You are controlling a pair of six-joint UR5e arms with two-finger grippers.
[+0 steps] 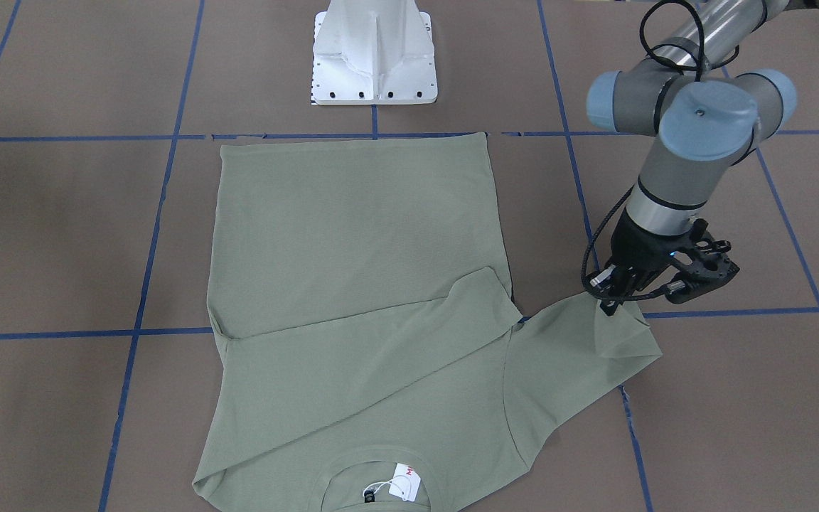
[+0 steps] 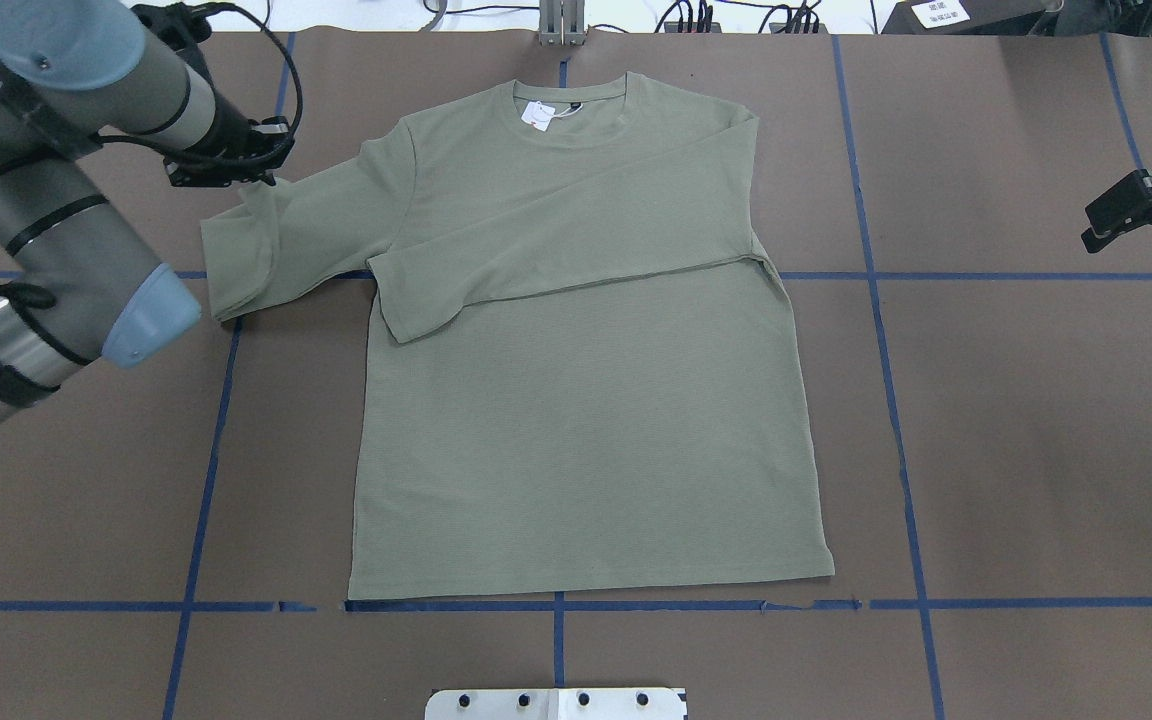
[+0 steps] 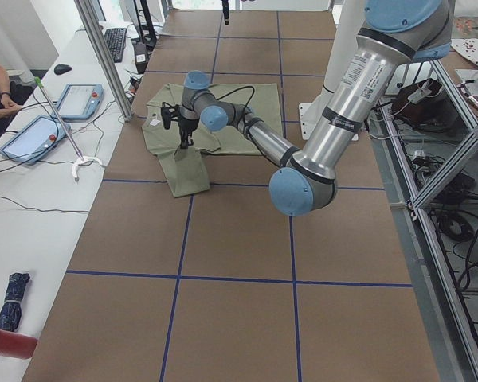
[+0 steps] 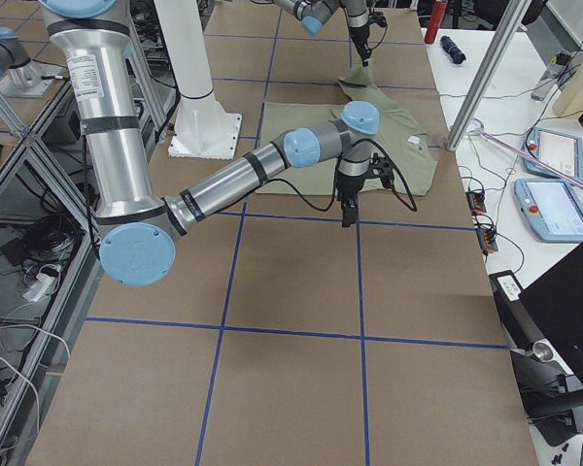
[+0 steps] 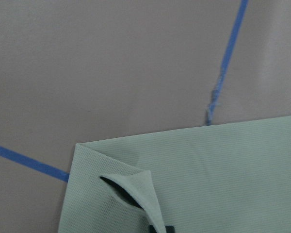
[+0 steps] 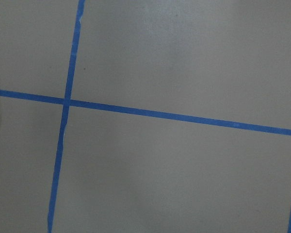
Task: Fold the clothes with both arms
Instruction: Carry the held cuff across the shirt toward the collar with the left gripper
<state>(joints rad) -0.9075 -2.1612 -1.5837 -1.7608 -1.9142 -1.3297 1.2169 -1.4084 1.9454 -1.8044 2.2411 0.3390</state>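
table: brown, blue tape grid | on it: green shirt flat | white base

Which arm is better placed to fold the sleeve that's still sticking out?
Left. The left arm's black hand pinches the outstretched sleeve of the sage-green long-sleeved knit shirt; the right arm's black hand hangs apart from it, over the brown table.

The shirt is rendered in matt, finely ribbed knit cloth, the table is covered in matt brown paper, and the left arm is finished in shiny silver metal.
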